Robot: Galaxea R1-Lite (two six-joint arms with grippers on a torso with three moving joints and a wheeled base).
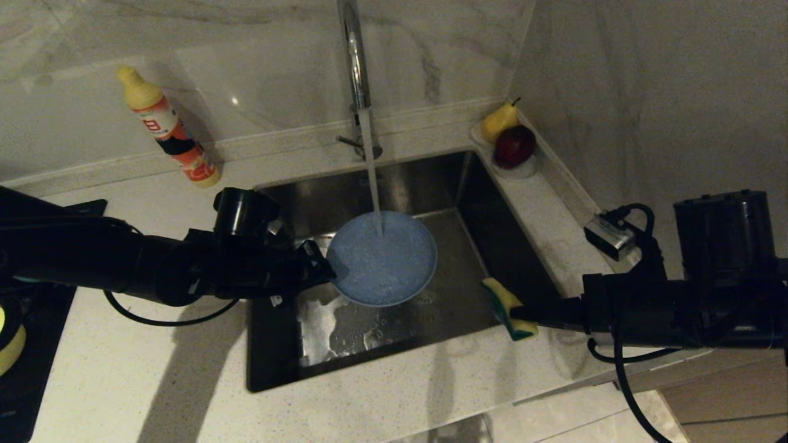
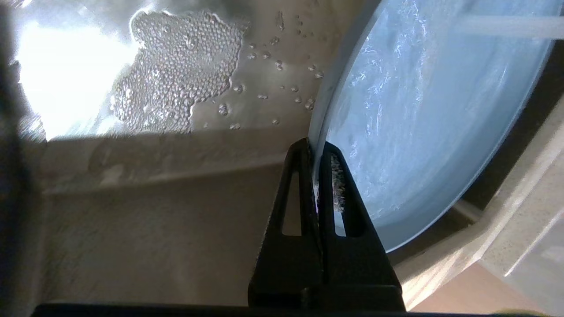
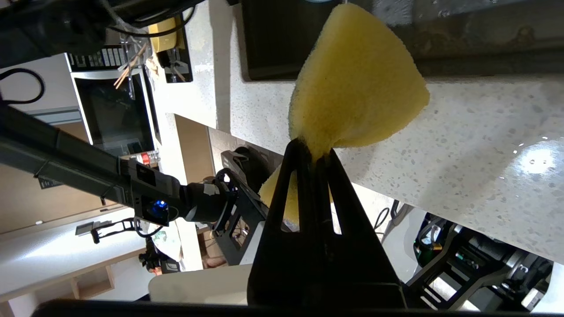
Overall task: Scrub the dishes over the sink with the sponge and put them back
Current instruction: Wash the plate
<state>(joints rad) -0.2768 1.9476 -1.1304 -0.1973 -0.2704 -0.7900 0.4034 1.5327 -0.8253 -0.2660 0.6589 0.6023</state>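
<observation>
now left pincer point(image 1: 326, 266) clamps the tilted plate point(image 1: 381, 258) under water, face up; right pincer point(image 1: 516, 312) pinches the sponge point(image 1: 506, 307).

Head view: high, angled down and forward over the sink point(image 1: 394, 344), speckled surface point(image 1: 154, 381) around it, faucet point(image 1: 356, 61) at far centre, both arms entering from the sides.

Left wrist view: from behind the left tool point(image 2: 316, 149), very near, facing across the blue plate point(image 2: 418, 110) toward the wet, foamy sink floor point(image 2: 176, 79).

Right wrist view: from behind the right tool point(image 3: 313, 152), close on the yellow sponge point(image 3: 352, 83), facing along the surface edge point(image 3: 462, 145) into the room beyond.

Shared: head and left wrist views both take in plate and sink floor; head and right wrist views share sponge and front surface edge.
</observation>
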